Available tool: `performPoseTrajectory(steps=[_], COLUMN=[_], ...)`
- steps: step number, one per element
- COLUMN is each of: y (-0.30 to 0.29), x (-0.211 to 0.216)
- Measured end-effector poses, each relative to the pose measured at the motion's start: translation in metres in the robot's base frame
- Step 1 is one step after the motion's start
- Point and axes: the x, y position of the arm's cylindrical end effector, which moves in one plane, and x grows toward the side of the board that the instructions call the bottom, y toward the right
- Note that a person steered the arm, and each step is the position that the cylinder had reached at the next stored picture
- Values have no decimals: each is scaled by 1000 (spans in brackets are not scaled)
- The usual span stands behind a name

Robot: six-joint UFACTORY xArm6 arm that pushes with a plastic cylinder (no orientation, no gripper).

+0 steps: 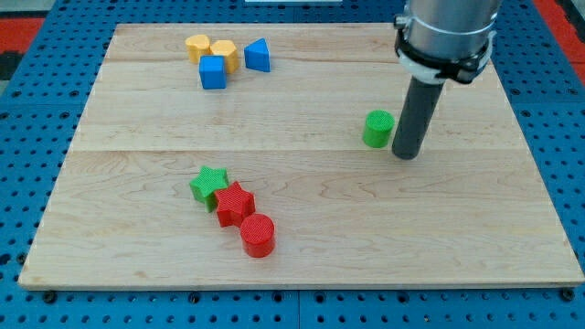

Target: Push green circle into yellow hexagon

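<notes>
Notably, the arm carried no pincer at all, so nothing was open, closed or gripping; it ended in a straight dark rod, and my tip (406, 155) rested on the pale wooden board (302, 196) in the right half of the frame, slightly above centre. The small green circle block (377, 129) stood just beside the tip, on its left and a little higher in the frame; whether the two touched could not be told.

The yellow hexagon block (225, 53) lay in the upper left of the frame, well apart from the green circle. It was packed tight among a yellow-orange block of unclear shape (197, 47), a blue cube (212, 72) and a blue triangular block (258, 56).

In my judgement the tip's placement on the circle's right, on the side away from the hexagon, suited a push leftward and slightly upward across the board. The blue triangular block sat on the near side of the hexagon and could take the contact first.

A green star block (208, 185), a red star block (234, 203) and a red circle block (258, 235) formed a chain in the lower left centre, away from that line.
</notes>
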Motion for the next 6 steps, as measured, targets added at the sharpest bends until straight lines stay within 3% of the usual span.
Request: performPoseTrajectory(steps=[2, 3, 5, 6], y=[-116, -127, -218, -215], x=[-43, -26, -97, -99])
